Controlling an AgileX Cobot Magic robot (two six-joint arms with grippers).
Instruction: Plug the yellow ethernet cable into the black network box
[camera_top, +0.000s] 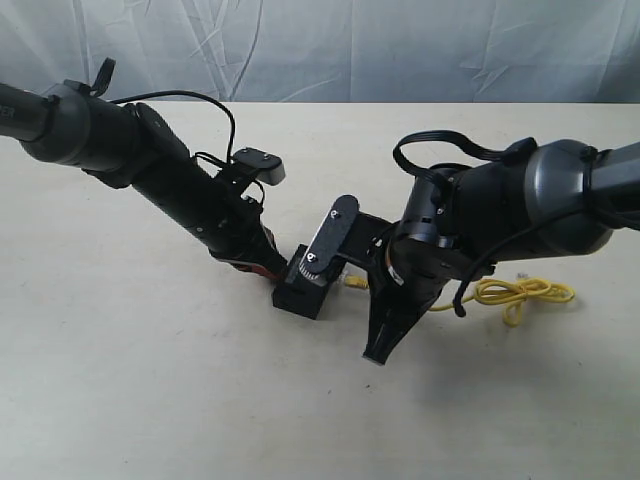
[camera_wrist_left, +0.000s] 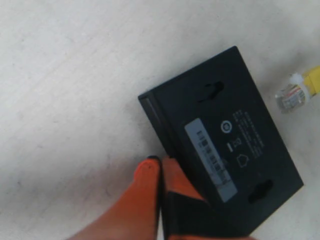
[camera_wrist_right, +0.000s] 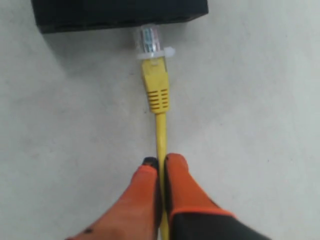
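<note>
The black network box (camera_top: 300, 292) lies flat on the table, pale label (camera_wrist_left: 210, 157) facing up. My left gripper (camera_wrist_left: 160, 164) is shut with nothing between its orange fingers, and its tips rest against one long side of the box. My right gripper (camera_wrist_right: 160, 162) is shut on the yellow ethernet cable (camera_wrist_right: 161, 132) a short way behind the yellow boot. The clear plug (camera_wrist_right: 149, 39) points at the box's side (camera_wrist_right: 120, 12), its tip right at the face and most of it outside. From the left wrist view the plug (camera_wrist_left: 291, 96) shows just off the box's far side.
The remaining cable lies in a loose knot (camera_top: 520, 293) on the table to the right, behind my right arm. A creased pale cloth backdrop (camera_top: 350, 45) hangs behind the table's far edge.
</note>
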